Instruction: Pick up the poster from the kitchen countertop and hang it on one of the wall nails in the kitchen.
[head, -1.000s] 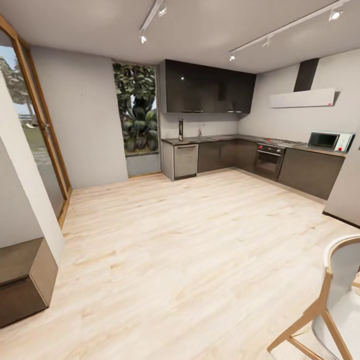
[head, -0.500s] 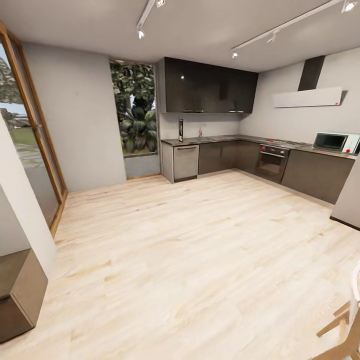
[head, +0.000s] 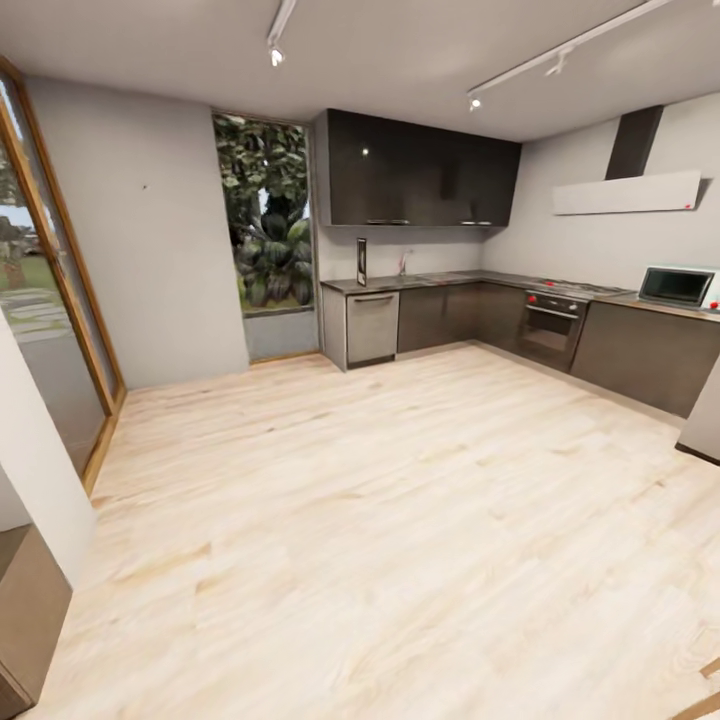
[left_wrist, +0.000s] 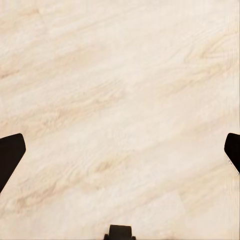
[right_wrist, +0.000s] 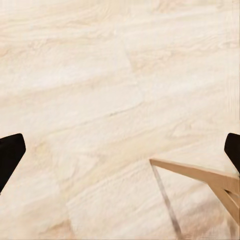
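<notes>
Pale wood plank floor (head: 400, 520) stretches ahead to the long grey kitchen countertop (head: 470, 279) over dark cabinets. Standing upright at its left end, a dark narrow shape is probably the poster (head: 361, 261). Left gripper (left_wrist: 120, 150) and right gripper (right_wrist: 120, 150) hang spread, empty, above the floor.

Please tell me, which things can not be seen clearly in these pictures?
- Poster: head view, too far and small; only a dark upright slab on the countertop, print unreadable.
- Nail: head view, a mere speck on the wall.
- Microwave: head view, cut by the right edge.
- Left gripper, right gripper: fingertips cut by the frame edges.
</notes>
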